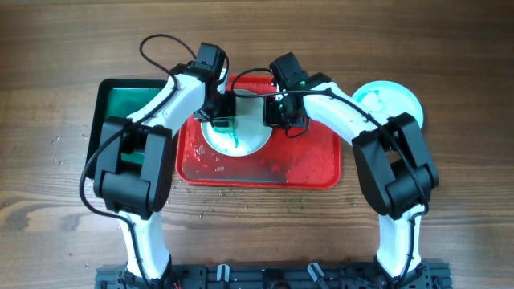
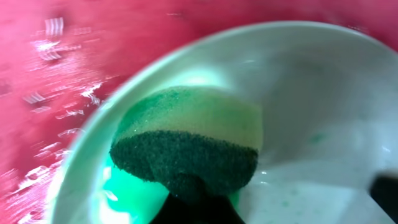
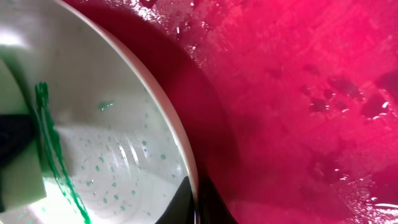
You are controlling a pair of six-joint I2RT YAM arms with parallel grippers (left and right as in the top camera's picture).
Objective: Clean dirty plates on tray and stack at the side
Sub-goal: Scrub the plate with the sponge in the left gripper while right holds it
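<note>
A white plate (image 1: 245, 132) with teal-green smears lies on the red tray (image 1: 313, 168). My left gripper (image 1: 223, 112) is shut on a yellow-and-green sponge (image 2: 186, 140) that presses on the plate's face (image 2: 311, 112), with green liquid beneath it. My right gripper (image 1: 283, 112) is shut on the plate's right rim (image 3: 186, 165), one finger inside and one outside. The sponge also shows at the left edge of the right wrist view (image 3: 18, 162). A second pale teal-tinted plate (image 1: 389, 103) lies on the table right of the tray. A third plate is not visible.
A dark green tray (image 1: 120, 100) sits left of the red tray, partly under my left arm. The red tray's surface (image 3: 298, 93) is wet with droplets.
</note>
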